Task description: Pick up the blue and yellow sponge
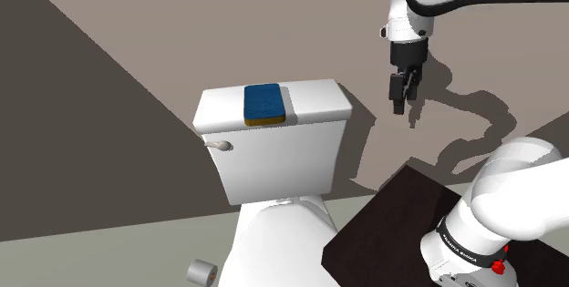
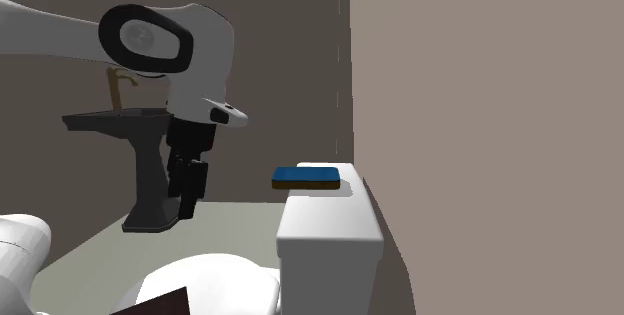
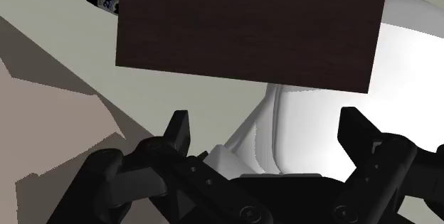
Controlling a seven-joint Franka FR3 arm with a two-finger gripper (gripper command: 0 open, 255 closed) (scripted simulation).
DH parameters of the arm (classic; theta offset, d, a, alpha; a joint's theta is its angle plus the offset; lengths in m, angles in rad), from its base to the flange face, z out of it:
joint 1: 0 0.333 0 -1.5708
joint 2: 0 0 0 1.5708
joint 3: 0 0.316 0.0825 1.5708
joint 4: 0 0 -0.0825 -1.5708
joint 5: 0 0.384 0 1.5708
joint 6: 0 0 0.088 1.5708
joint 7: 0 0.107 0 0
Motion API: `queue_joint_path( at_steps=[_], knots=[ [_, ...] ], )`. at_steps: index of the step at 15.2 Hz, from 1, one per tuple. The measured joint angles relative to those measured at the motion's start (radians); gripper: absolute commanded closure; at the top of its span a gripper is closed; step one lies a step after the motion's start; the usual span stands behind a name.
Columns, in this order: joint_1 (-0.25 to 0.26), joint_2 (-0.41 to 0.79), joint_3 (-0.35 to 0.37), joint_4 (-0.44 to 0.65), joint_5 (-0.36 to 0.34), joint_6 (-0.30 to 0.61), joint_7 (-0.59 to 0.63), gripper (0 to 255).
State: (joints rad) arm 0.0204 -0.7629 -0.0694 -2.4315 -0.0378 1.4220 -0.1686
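Currently the end effector point(image 1: 399, 107) hangs in the air beside the toilet tank point(image 1: 274, 162), towards the shoulder view's right and well apart from it. In the wrist view its two fingers point(image 3: 178, 134) stand wide apart with nothing between them, so it is open and empty. The sponge point(image 1: 264, 103), blue on top with a yellow layer under it, lies flat on the tank lid point(image 1: 319, 101), in its part towards the shoulder view's left, and it reaches close to the front edge of the lid.

I think several things can go wrong. The sponge is low and flat, so the fingers must come down almost to the lid. If they come too deep they will strike it; if too shallow they will only pinch the soft top and slip off. A sideways touch during the approach may also push the sponge over the front edge, down to the toilet bowl point(image 1: 274, 240). Also the wall point(image 1: 365, 21) stands just behind the tank, and the hand could hit it.
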Motion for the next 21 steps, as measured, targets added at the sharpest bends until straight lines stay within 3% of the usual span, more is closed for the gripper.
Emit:
queue_joint_path(
  at_steps=[3,8,12,17,21],
  knots=[
    [-0.001,-0.006,-0.012,-0.037,0.051,0.058,0.024,0],
    [0.0,-0.028,-0.067,-0.168,0.249,0.289,0.077,0],
    [0.031,-0.034,-0.101,-0.286,0.444,0.513,0.085,0],
    [0.151,0.049,-0.157,-0.347,0.761,0.822,0.01,0],
    [0.329,0.136,-0.236,-0.354,1.127,1.054,-0.174,0]
  ],
)
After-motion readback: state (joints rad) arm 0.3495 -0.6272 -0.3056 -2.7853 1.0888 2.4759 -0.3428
